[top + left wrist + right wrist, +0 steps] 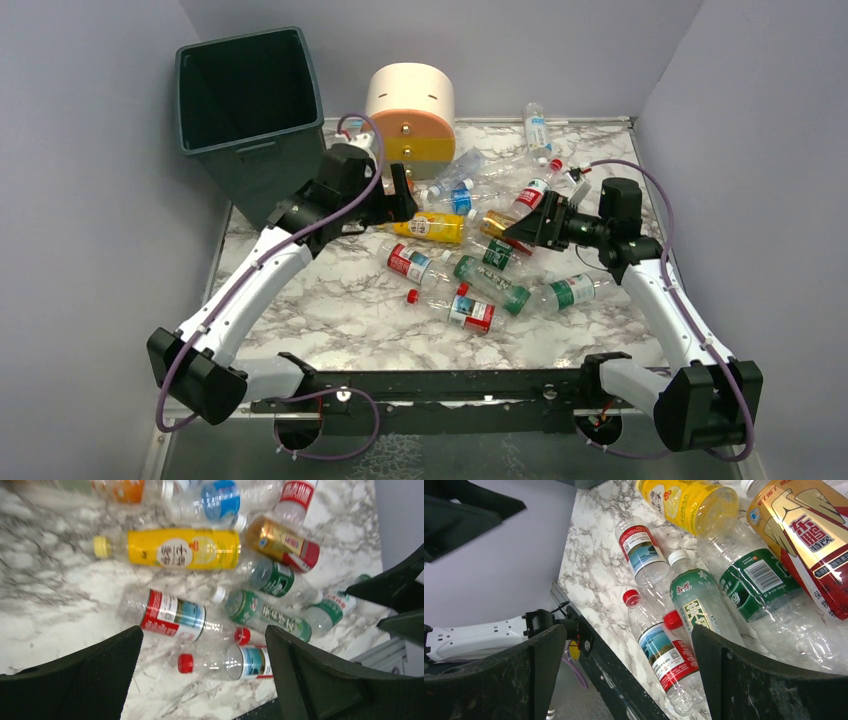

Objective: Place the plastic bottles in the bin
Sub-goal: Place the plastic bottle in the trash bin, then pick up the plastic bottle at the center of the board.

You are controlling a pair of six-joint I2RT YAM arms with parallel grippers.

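Left gripper (203,630): fingers spread wide, nothing between them. It hangs over the left end of the bottle heap, between the heap and the tall dark green-grey plastic bin (245,165). Right gripper (629,629): same, wide and empty, over the heap's right side, pointing left across it.

The plastic bottles (480,250) all lie on the white marble-pattern tabletop (330,320), bunched from centre to right-rear, many touching or overlapping.
- The yellow bottle with yellow cap (182,548) is at the heap's left edge, closest to the left gripper.
- The clear red-capped bottle with red-and-blue label (452,306) is nearest the front edge.
- The green-labelled clear bottle (572,291) lies toward the right edge, close by the right forearm.
- A lone clear bottle (537,127) sits apart at the far edge by the wall.

The bin stands off the table's far-left corner, tilted, mouth open toward the arms. The round cream, orange and yellow drawer unit (410,110) is just right of it at the rear edge, directly behind the left gripper.

Open room: the front-left tabletop is bare marble from the left arm up to the heap. The right side is tight, with the heap, right arm and grey side wall close together.
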